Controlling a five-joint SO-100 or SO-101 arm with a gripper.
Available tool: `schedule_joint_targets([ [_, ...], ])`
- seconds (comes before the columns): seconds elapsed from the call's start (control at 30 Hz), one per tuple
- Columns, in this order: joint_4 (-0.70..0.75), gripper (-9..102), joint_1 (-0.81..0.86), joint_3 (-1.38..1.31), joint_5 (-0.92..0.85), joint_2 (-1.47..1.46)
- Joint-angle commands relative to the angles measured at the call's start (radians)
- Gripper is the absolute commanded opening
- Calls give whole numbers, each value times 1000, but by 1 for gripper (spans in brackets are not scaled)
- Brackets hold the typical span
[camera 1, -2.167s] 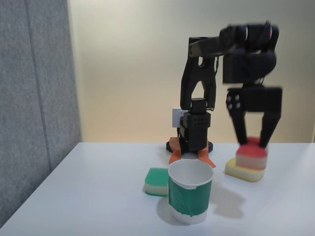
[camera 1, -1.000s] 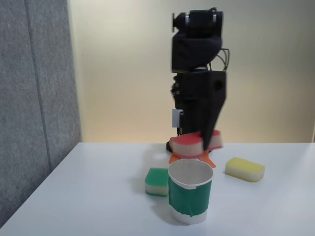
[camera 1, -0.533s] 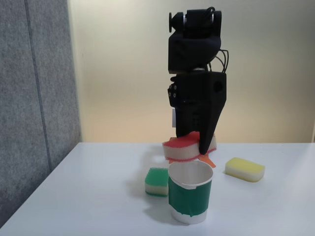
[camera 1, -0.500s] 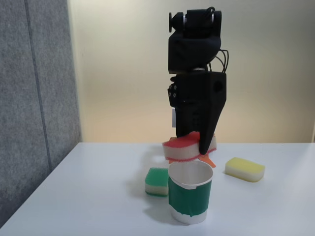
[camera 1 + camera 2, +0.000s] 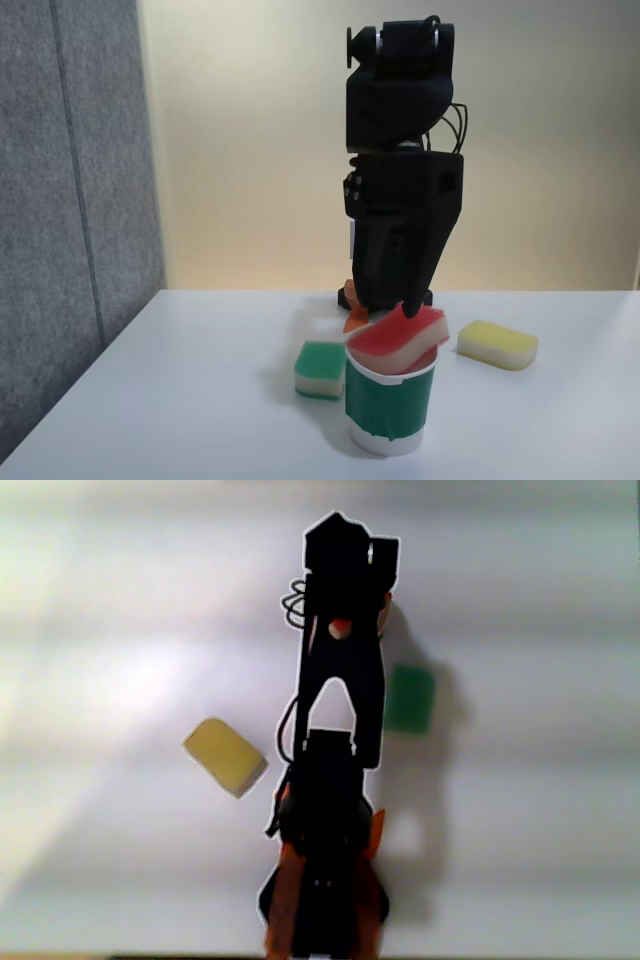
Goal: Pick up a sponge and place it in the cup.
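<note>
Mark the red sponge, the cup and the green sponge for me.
red sponge (image 5: 398,342), fixed view, on its red top layer.
cup (image 5: 388,408), fixed view, on its green band.
green sponge (image 5: 321,360), fixed view, on its green top.

We read this as office or lab corner used as robot test bench. Grey fabric partition panel (image 5: 75,200) at left of fixed view, kind we see between office desks. Plain cream wall (image 5: 250,140) behind, bare. Smooth white table (image 5: 200,400) under small black hobby arm (image 5: 400,160) on orange base. Props are test items: paper cup (image 5: 390,405), coloured sponges. We see no household or kitchen fittings.
</note>
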Motion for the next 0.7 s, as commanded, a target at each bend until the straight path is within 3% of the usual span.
schedule_joint_targets([
  [0.0,8,13,9,-32,-9,41],
  [0.07,5,0,9,-26,-5,55],
  [0.5,25,0,5,3,97,184],
  [0.6,-69,0,-3,149,138,311],
  [0.67,-216,0,-12,334,192,457],
])
